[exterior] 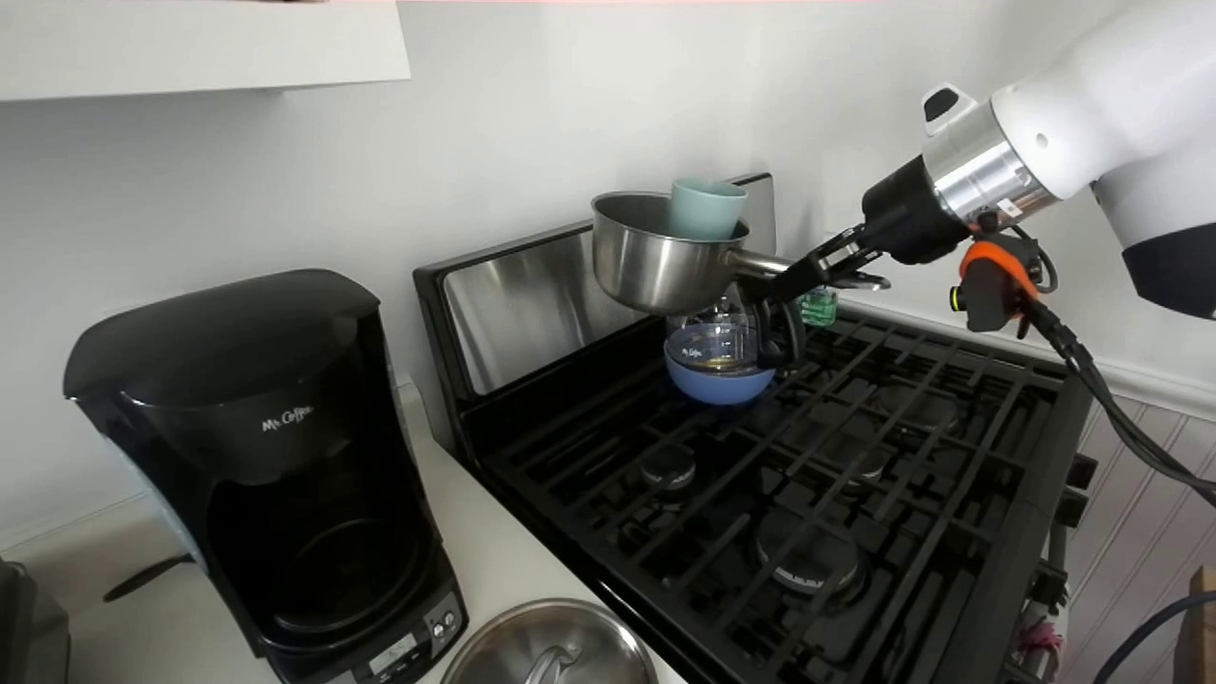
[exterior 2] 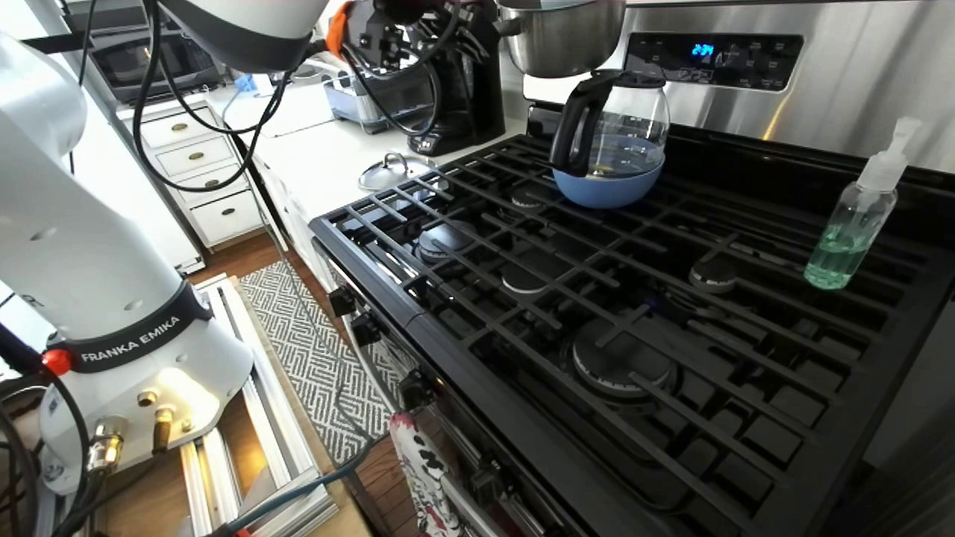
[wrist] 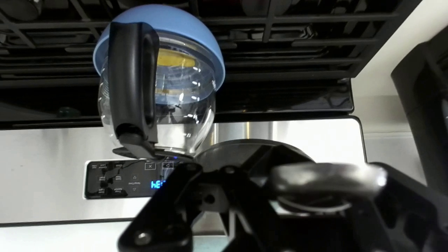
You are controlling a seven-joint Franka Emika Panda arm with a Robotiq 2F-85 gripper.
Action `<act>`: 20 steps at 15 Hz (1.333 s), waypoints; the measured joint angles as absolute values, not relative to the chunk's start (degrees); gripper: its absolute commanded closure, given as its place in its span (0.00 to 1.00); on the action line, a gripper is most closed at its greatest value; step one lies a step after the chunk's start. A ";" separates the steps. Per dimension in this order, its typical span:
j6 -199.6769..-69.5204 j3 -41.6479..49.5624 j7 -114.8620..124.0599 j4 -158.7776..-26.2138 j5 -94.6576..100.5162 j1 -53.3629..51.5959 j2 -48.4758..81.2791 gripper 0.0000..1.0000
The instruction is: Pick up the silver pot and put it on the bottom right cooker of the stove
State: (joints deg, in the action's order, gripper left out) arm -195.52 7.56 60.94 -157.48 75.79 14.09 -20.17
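Blurry and very close in the wrist view is the metal handle [wrist: 323,179] of the silver pot [exterior: 655,271], and the end effector [exterior: 801,275] hides much of the pot there. In an exterior view, the pot [exterior 2: 563,41] is cut off at the top, and the end effector is hard to find near the black coffee maker [exterior 2: 481,97]. In an exterior view, the pot covers the top of the glass jug [exterior: 717,332]. The end effector pinches the handle, and the pot's round part is just beside it, up over the back of the stove [exterior 2: 477,389]. I cannot tell if pot and jug touch.
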 measured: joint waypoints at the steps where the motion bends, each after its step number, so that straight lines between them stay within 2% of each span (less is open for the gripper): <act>1: -195.48 7.88 61.80 -157.29 75.78 14.06 -21.00 0.97; 8: -193.54 10.82 67.85 -156.24 75.50 13.88 -27.32 0.97; 10: -191.41 12.80 69.60 -155.91 75.35 14.02 -28.82 0.97; 14: -185.63 16.85 61.17 -156.99 60.91 14.10 -31.97 0.97; 20: -176.31 22.63 61.76 -157.03 60.50 14.97 -35.06 0.97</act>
